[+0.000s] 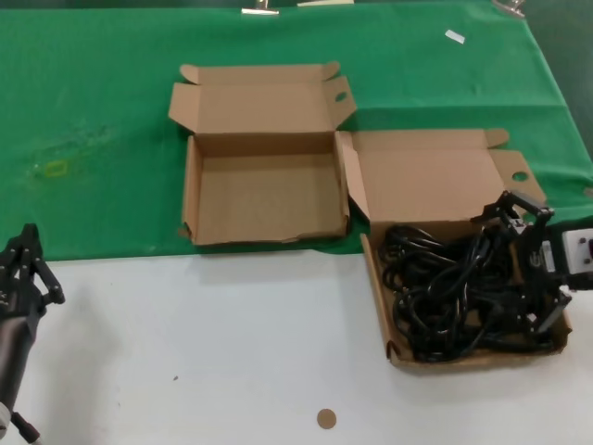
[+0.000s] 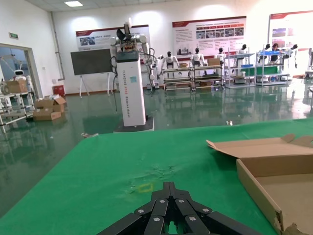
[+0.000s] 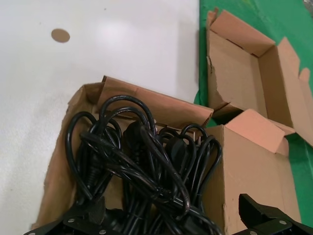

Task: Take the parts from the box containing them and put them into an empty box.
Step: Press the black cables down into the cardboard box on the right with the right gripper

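Green cloth [image 1: 102, 111] is covering the far half of the table, white top [image 1: 204, 352] the near half. Two cardboard mailers are sitting at the seam: the empty box [image 1: 264, 190], taller walls, lid hinged back, nothing in it, and just beside it twd the robot's right, the box containing them [image 1: 375, 278], front wall low and splayed.

The parts [image 1: 445, 287] are lying heaped inside that box: thin black cords w/ chunky plugs, loops crossing and threading thru each other.

Right gripper [image 1: 528, 269] is hanging over the pile at the box's right side, fingers spread wide, nothing pinched; the right wrist view is looking down at a slant on the tangle [image 3: 142, 156]. Left gripper [image 1: 28, 269] is parked at the near left edge, well apart from both boxes, fingers pressed together.

Handling, my read: cords are prob light, floppy, rubbery, not fragile. Snag risk is the issue; pulling one loop is likely dragging neighbours along. Best hold is prob across a bundled run of several strands, or on a plug body, since a single thin strand could be slipping out.
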You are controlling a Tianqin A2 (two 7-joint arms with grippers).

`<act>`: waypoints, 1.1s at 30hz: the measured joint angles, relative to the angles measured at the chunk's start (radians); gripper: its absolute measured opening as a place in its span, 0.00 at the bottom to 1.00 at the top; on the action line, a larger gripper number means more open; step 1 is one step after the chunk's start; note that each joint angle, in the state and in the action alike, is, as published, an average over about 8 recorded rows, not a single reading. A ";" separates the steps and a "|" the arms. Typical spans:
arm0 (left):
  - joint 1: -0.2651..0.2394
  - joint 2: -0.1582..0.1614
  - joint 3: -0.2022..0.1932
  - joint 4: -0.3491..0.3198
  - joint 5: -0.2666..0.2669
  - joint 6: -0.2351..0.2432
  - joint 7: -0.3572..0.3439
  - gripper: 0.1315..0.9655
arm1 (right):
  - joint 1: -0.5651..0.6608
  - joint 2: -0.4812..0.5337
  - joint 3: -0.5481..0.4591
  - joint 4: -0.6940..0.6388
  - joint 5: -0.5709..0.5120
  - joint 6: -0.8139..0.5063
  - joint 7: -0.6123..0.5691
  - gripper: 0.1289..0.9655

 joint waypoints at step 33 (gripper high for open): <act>0.000 0.000 0.000 0.000 0.000 0.000 0.000 0.01 | 0.139 -0.113 -0.068 -0.142 -0.135 -0.099 0.007 0.59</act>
